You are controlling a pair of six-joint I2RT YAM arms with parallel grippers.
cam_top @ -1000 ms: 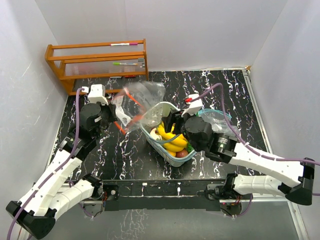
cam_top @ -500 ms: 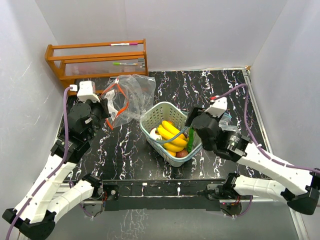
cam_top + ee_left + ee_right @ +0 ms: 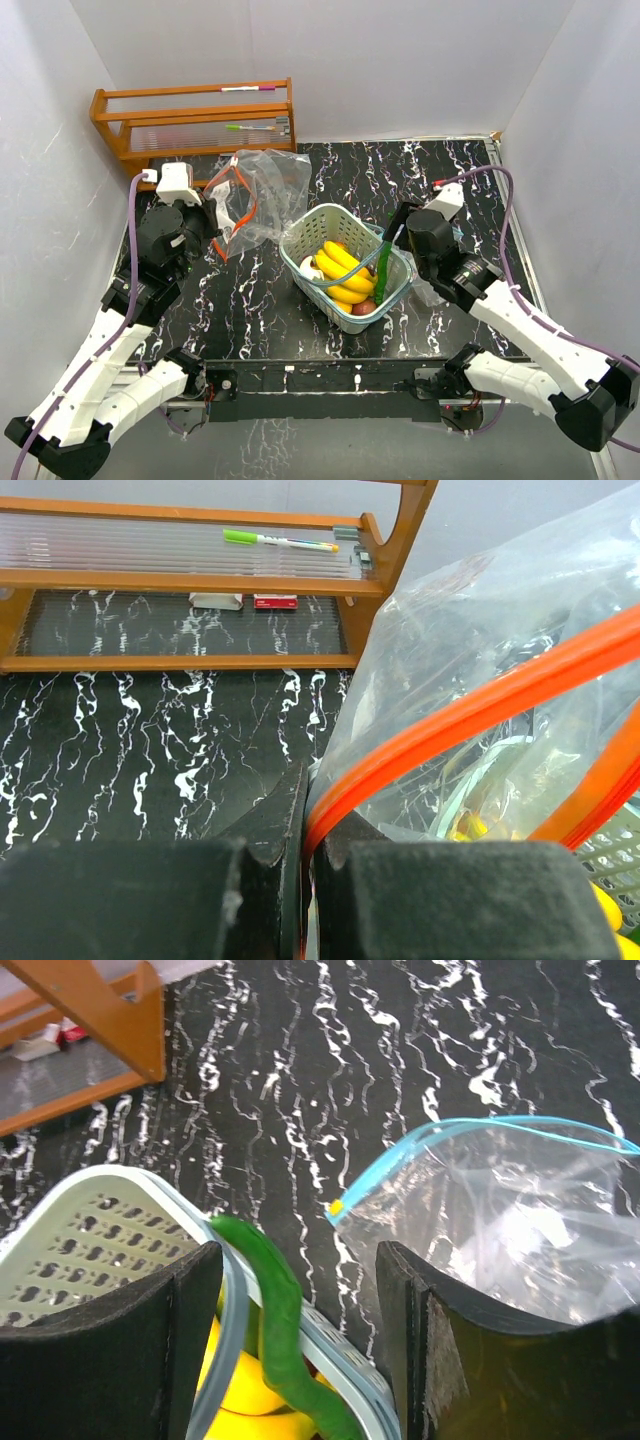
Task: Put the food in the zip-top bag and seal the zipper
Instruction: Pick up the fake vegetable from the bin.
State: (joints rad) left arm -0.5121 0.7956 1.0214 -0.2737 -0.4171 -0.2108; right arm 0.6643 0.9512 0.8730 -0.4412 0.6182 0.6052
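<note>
Top: bananas (image 3: 342, 262) lie in the basket (image 3: 300, 235), green pepper (image 3: 383, 268) leaning over its right rim. Left wrist: left end effector (image 3: 308, 850) clamped tight on the bag's orange zipper (image 3: 480, 705). Right wrist: right end effector (image 3: 300, 1260) spread wide, holding nothing, pepper in the gap untouched.

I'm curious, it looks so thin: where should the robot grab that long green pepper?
Grip the pepper near its upper end, which leans on the basket rim, clear of the bananas. Come from above with the right pincer straddling its thin width.

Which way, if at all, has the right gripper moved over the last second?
Yes: the right gripper has backed off rightward, from over the basket's bananas to beside its right rim.
</note>
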